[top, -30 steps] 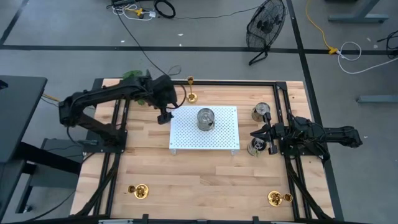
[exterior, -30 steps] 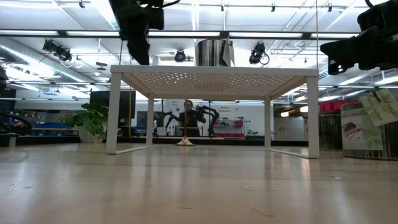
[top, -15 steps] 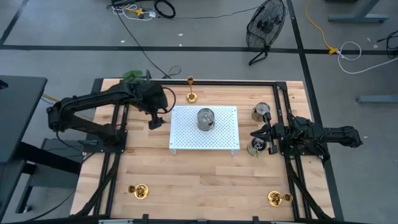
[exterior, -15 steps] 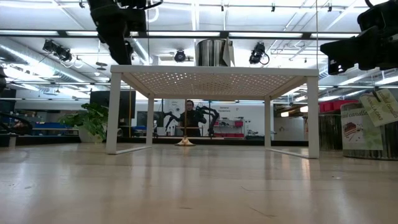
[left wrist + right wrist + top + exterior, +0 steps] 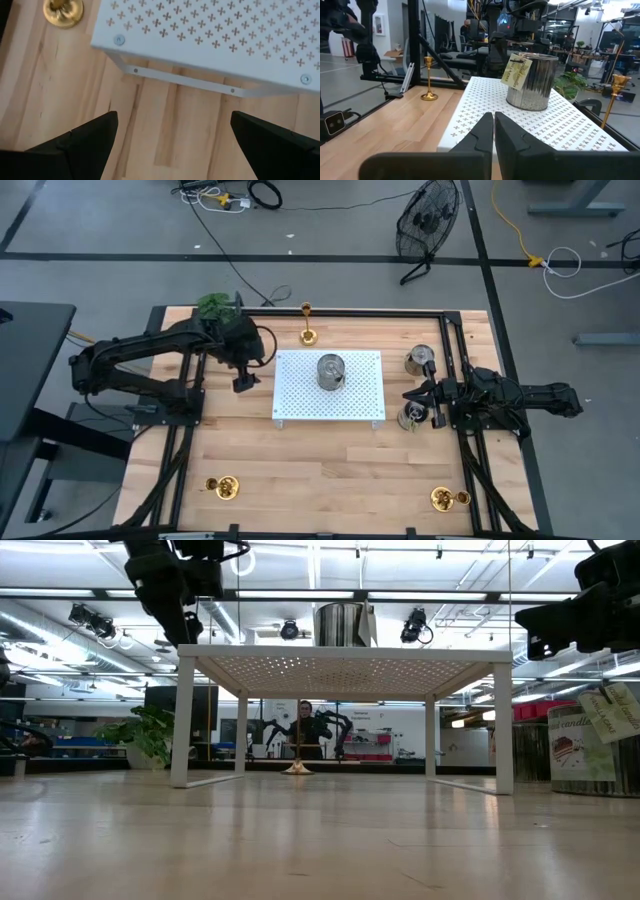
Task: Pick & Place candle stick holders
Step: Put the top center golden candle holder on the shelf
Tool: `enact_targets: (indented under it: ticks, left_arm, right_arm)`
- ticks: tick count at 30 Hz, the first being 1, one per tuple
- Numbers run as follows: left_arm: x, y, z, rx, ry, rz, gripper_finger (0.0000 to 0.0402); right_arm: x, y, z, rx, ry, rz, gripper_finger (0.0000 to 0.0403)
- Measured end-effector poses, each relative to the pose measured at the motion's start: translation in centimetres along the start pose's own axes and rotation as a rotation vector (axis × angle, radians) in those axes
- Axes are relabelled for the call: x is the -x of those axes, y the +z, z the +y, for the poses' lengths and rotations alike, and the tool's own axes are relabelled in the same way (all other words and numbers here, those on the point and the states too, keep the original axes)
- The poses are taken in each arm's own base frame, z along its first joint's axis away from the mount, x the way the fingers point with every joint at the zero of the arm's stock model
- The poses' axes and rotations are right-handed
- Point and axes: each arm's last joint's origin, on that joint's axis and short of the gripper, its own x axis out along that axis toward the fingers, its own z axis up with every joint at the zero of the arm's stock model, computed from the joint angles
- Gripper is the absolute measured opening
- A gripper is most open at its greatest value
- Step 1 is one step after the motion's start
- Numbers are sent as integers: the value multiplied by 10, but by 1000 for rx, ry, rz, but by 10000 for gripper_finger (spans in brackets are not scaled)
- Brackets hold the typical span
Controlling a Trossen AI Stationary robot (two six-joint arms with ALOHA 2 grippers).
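Observation:
A gold candle stick holder with a slim stem stands on its round base at the table's far edge; its base also shows in the left wrist view. Two more gold holders stand near the front edge, one at the left and one at the right. My left gripper hangs open and empty above the wood, just left of the white perforated stand; its fingers are spread wide in the left wrist view. My right gripper is shut and empty to the right of the stand, as the right wrist view shows.
A tin can with a tag stands on the white stand. Two more cans stand to the right of the stand, one farther back and one below my right gripper. A green plant sits at the far left corner. Bare wood lies between the stand and the front edge.
My left gripper has moved from the stand's far left corner toward the table's left edge and a little toward the near edge, away from the far candle stick holder. Nothing on the table has moved.

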Motion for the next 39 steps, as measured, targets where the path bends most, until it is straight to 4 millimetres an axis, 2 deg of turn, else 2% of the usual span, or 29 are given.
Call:
enact_targets:
  ticks: [29, 39]
  left_arm:
    - [-1, 4, -20, -54, -97, -22, 396]
    - [-1, 4, -20, -48, -87, -20, 396]
  right_arm:
    - [0, 0, 0, 0, 0, 0, 21]
    - [0, 0, 0, 0, 0, 0, 21]
